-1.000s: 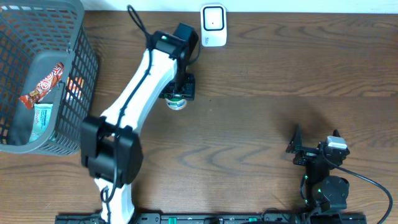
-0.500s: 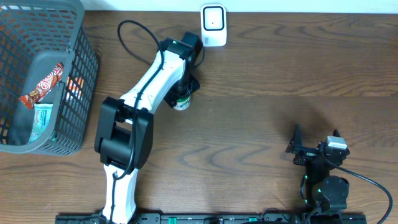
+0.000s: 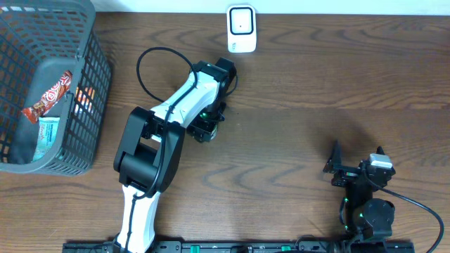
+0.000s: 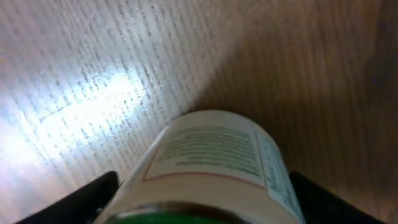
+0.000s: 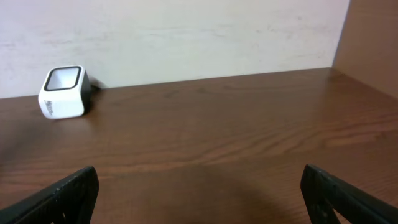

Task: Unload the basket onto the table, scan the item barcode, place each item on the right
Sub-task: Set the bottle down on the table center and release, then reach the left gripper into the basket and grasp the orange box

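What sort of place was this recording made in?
Probably a mock shop checkout set up on a wooden table. A white barcode scanner stands at the far edge, and a grey mesh basket holds packaged snacks.

Overhead, right wrist: 1 shared scanner point(image 3: 241, 28)
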Robot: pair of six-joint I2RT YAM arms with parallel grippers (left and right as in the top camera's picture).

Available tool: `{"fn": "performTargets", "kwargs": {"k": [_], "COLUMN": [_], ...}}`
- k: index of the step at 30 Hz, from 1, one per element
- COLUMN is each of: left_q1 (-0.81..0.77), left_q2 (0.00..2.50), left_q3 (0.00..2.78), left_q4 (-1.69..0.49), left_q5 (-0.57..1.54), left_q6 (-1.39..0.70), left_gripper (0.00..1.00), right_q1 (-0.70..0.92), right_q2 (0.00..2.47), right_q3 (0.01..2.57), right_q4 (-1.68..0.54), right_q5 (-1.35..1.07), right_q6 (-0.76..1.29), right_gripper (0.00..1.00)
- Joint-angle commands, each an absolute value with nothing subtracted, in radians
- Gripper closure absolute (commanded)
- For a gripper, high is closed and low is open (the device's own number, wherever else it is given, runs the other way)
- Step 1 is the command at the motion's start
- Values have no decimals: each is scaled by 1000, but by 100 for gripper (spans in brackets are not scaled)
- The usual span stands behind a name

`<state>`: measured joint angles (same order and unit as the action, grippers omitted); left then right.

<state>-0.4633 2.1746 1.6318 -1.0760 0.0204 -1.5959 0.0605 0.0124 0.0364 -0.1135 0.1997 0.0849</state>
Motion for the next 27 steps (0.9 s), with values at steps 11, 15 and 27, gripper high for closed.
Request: {"fn": "performTargets", "kwargs": {"k": [11,15,27], "left_q1": [-453,-427,222], "left_q2": [1790,1551,1254], "left_q3": [1696,1709,1753], "left_q4": [-1063,-1026,-927], "left_q5": [5,-196,-276], "left_q6": [-1433,-1264,-982], "left_gripper": [10,9,9], "right_q1": [64,65,65], "right_q2": [7,7,7], "right_q3": [32,32,32], "right_q4": [-113,-113,-113], "right_q5": [208,208,208], "right_q6": [70,70,70], "right_gripper": [1,1,1]}}
